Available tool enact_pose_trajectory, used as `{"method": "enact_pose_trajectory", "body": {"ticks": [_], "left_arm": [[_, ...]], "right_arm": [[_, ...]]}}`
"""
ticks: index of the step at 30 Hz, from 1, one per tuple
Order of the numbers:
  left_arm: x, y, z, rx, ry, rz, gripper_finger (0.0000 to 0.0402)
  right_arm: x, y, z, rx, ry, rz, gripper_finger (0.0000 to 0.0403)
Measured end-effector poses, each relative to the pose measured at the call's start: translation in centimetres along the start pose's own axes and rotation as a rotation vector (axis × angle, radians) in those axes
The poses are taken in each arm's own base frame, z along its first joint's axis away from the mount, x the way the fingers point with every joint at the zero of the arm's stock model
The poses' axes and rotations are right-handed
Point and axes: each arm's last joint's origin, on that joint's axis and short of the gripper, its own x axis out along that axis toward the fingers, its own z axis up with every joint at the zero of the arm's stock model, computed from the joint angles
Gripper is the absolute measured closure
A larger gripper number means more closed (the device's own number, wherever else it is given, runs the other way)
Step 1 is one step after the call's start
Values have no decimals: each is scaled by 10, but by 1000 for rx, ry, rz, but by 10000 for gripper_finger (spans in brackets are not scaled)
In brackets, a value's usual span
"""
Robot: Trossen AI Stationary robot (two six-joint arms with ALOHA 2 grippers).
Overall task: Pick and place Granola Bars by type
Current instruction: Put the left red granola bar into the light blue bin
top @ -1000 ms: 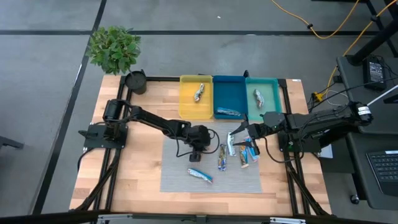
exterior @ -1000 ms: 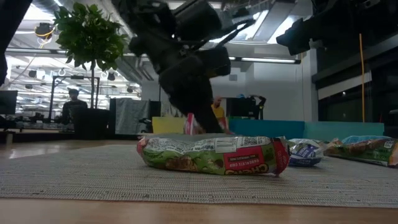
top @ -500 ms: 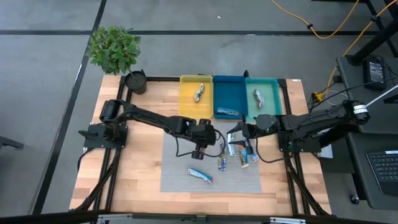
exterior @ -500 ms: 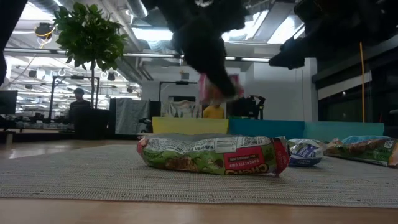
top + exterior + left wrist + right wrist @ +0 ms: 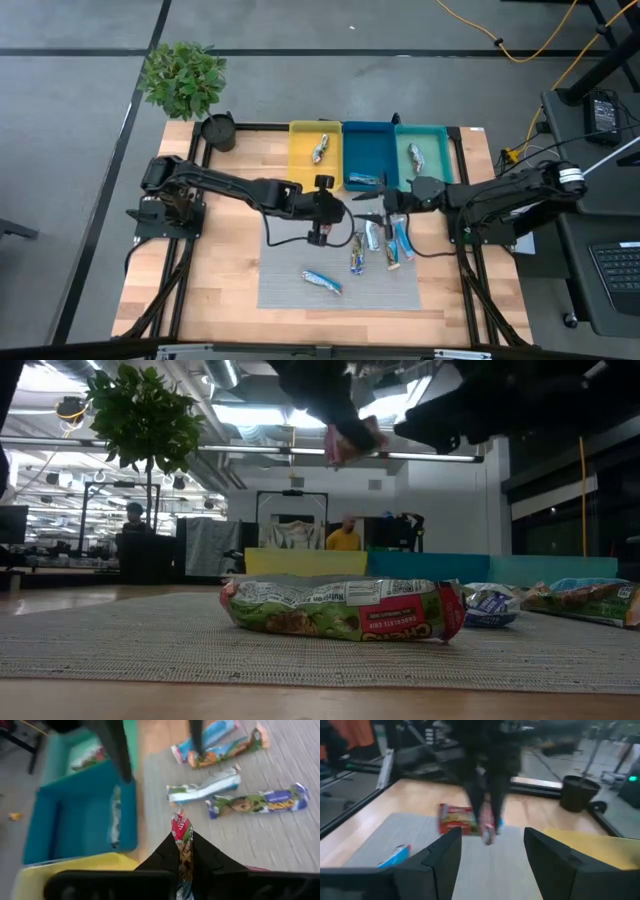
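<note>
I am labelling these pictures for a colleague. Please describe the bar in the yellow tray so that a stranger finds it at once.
Three trays stand in a row at the far edge of the wooden table. The yellow tray is the one nearest the potted plant. The bar lies slanted in its far half, alone in that tray, in a silvery wrapper.

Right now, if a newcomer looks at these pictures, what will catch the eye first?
Probably the left gripper, raised above the grey mat near the trays and shut on a red-wrapped granola bar. Next, the yellow tray, blue tray and teal tray in a row, and the open right gripper hovering over loose bars.
</note>
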Motion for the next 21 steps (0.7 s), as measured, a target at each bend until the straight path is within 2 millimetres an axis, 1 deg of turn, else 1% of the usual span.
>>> {"method": "enact_pose_trajectory", "body": {"ticks": [5,11,13,21], "left_arm": [[-7,-3,4,56,-7,97,389],[-22,3,11,82,-48,213,390],[-26,6,15,81,-91,227,388],[-27,9,25,139,-173,270,391]], "right_arm": [[6,-8,-6,15,12,-35,185],[13,-14,-15,42,34,-49,185],[14,-15,-14,42,6,-30,185],[16,-20,-4,50,-143,98,185]]}}
